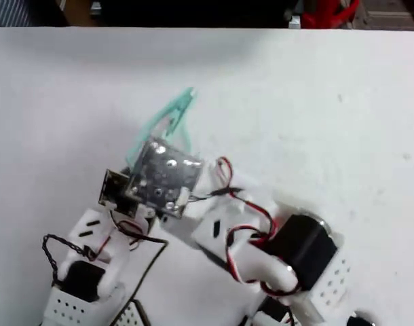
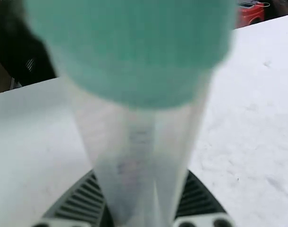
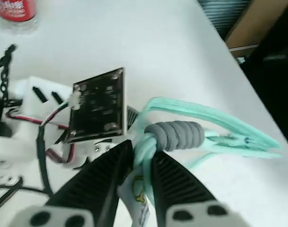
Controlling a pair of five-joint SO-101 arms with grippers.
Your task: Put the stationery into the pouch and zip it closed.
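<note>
**Both arms on the pouch, looks like zip time (I think)**

So the clear plastic pouch with mint-green trim (image 1: 167,117) is held up off the white counter (image 1: 315,102), roughly mid-counter, right in front of the two arms. The left gripper (image 2: 141,208) has its jaws clenched on the clear body of it, green band on the near side to the camera. The right gripper (image 3: 141,153) has its jaws pinched on a bunch of mint-green edging, right beside a grey ribbed sleeve-like piece (image 3: 176,135). Could be the zip pull, could be something else, I honestly can't tell.

I also can't make out any stationery, in the pouch or lying loose. My read is that we're at the closing step. One arm would anchor the pouch while the other drags along the green edge. That needs the anchor grip to hold firm and the pull to run straight along the zip line, not twist the pouch.

As for room, there's loads of bare counter beyond the pouch and off to the right, with the far edge well away. The tight spot is between the arms. The left wrist's dark circuit board (image 3: 97,105) and the red and black wires (image 1: 244,224) sit close to the right gripper, so I'd pull outward, away from them.
</note>
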